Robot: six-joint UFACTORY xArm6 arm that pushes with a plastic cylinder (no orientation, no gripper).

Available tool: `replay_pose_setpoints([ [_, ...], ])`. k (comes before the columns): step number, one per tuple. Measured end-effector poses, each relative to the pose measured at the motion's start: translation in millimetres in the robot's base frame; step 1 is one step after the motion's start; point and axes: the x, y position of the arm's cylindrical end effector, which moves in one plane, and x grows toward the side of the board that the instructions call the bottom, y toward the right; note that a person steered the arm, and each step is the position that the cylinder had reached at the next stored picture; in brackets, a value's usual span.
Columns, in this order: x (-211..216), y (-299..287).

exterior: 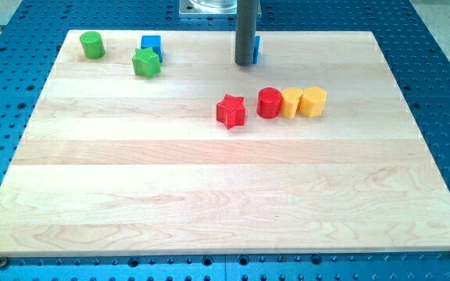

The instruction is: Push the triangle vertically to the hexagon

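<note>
My tip [245, 64] rests on the board near the view's top centre. A blue block [257, 49] sits right behind the rod on its right side; most of it is hidden, so its shape is not clear. Below and to the right, a row of blocks lies side by side: a red cylinder [269, 102], a yellow block [291, 102] of unclear shape, and a yellow hexagon [314, 101] at the right end. The three look to be touching. A red star [230, 111] lies just left of the row, below my tip.
At the view's top left are a green cylinder [92, 44], a blue cube [151, 44] and a green star-like block [146, 62] touching the cube's lower edge. The wooden board [209, 203] lies on a blue perforated table.
</note>
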Motion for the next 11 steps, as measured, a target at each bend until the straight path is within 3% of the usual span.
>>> replay_pose_setpoints([
  [3, -8, -21],
  [5, -32, 61],
  [7, -32, 46],
  [9, -60, 49],
  [11, -46, 113],
])
